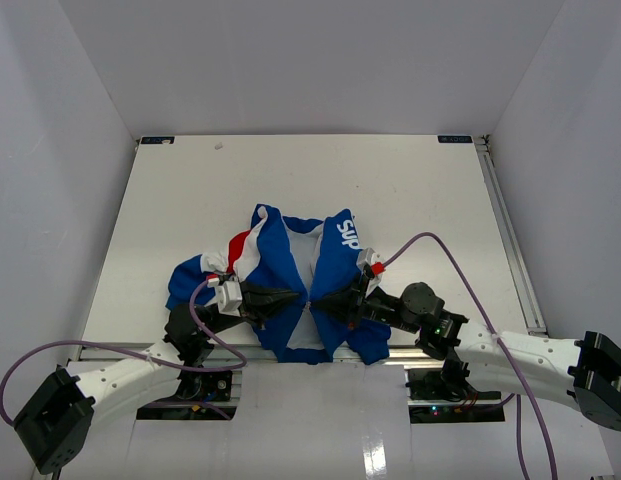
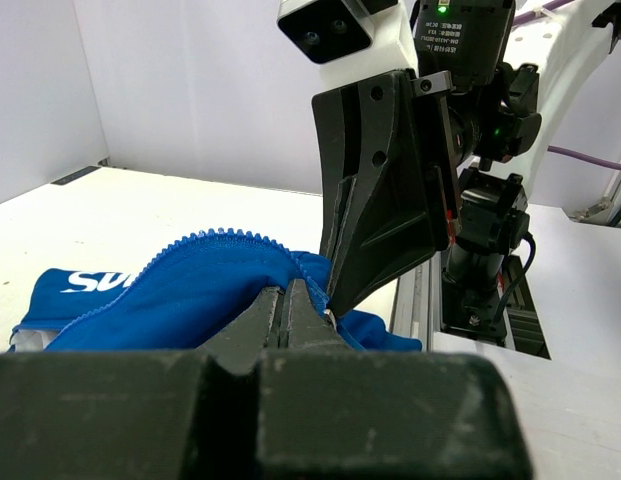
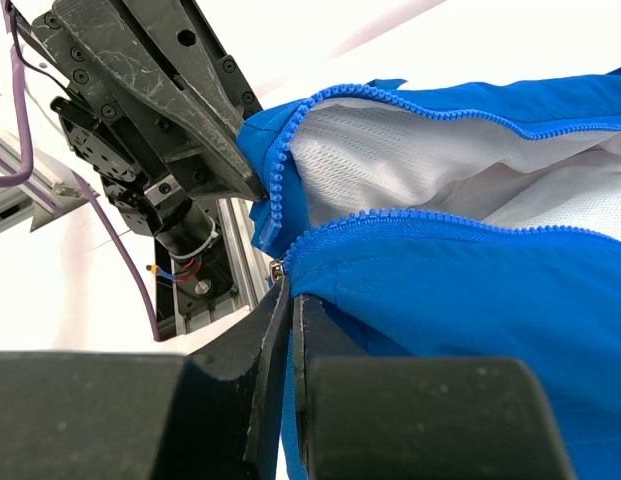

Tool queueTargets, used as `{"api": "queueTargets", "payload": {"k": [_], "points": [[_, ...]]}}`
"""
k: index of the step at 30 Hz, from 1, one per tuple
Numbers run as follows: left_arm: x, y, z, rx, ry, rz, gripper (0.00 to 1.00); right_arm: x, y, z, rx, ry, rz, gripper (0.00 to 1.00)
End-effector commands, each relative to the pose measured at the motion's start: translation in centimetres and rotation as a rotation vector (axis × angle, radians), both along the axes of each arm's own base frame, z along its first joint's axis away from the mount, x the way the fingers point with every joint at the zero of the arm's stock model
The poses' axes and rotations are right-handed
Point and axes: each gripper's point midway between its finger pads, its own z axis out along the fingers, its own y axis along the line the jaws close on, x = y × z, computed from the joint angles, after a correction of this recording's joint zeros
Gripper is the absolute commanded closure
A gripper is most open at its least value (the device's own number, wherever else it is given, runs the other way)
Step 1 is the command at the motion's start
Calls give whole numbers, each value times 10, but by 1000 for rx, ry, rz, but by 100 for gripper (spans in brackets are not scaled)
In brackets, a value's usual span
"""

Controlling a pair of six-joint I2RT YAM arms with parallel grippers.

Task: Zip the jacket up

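A small royal-blue fabric jacket with red and white panels [image 1: 335, 250] lies front-up on the flat white surface [image 1: 190, 180], toward its near edge and about midway between left and right. Its front is open, so the mesh-like white lining [image 3: 390, 160] shows in a wedge between the two blue panels. That wedge is wide at the far, collar end and narrows to nothing at the near hem.

Both arms reach in low from the near side and meet tip to tip at that hem. The left end effector [image 1: 298, 297] is fully closed, with the bottom corner of the left panel pinched between its tips, right at the end of the blue zipper teeth [image 3: 390, 215]. The right end effector [image 1: 318, 300] is likewise clamped tight on the bottom corner of the right panel, just beside the other. The two corners look almost touching.

This hold appears meant to bring the two zipper ends together so that one side can be seated in the other before anything is pulled toward the collar. Gripping at the very corners keeps the teeth exposed and the limp fabric taut enough to align. A small metallic piece sits at the lower row's end in the right wrist view. Whether it is the slider I cannot tell. None of the zipper looks joined yet, so the task seems at its start.
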Motion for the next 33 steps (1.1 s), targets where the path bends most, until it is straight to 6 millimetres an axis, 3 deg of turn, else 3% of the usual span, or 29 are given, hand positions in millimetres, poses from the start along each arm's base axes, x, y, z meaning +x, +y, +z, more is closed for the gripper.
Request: {"api": "queueTargets", "payload": {"k": [1,19,33], "points": [[-9,4,-30,43,16,-22,100,-1,0,42,124,-59,8,92],[-9,6,-30,34,11,-9,100,-9,-1,37,128,-46,45,92],[-9,6,-32,41,2,-13,100,-9,-4,44,159,-44,35,92]]}}
